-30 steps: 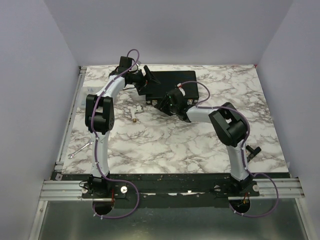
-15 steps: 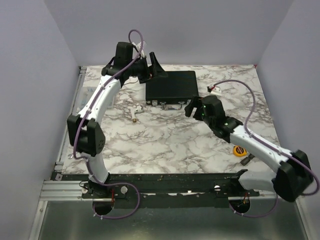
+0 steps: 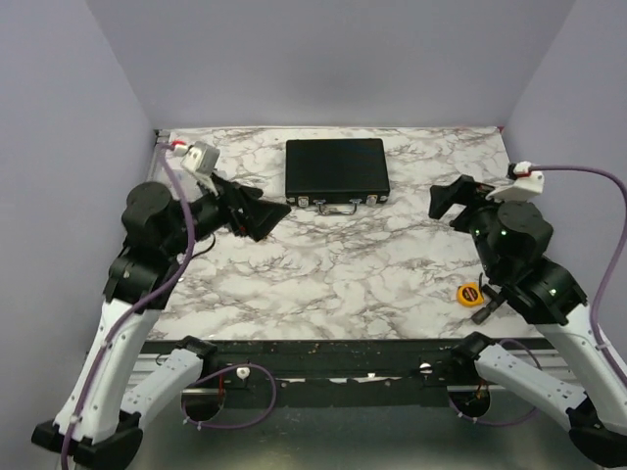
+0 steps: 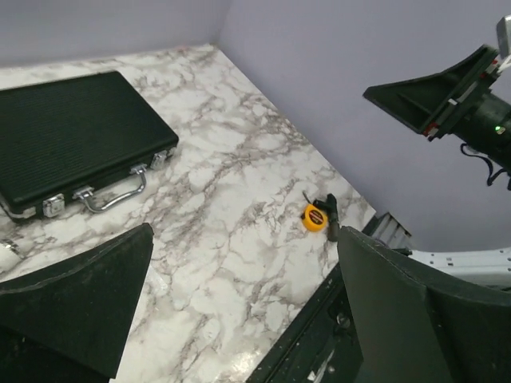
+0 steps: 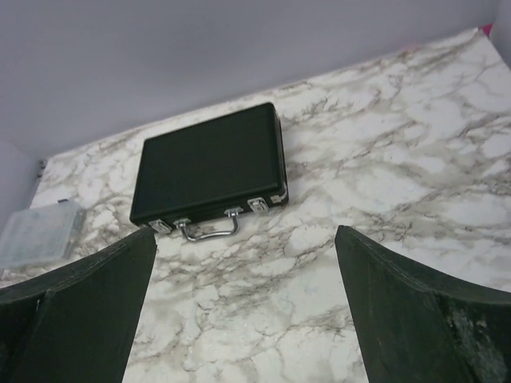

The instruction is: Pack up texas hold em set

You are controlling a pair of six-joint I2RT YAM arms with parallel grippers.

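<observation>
Briefcase (image 3: 336, 171) lies flat with its lid down at the middle of the bench's far edge, handle facing the near edge. Left gripper (image 3: 266, 217) is raised by the left edge, jaws spread, nothing held. Right gripper (image 3: 448, 196) by the right edge is likewise spread and empty. Tape measure (image 3: 470, 293) sits toward the near right corner.

A white table top (image 3: 333, 274) with grey marble veining fills the middle, closed in by plain pale lilac walls (image 3: 323, 59) at 9, 12 and 3 o'clock, with a silver metal rail (image 3: 118, 370) along its 6 o'clock edge, all under soft, even light.
</observation>
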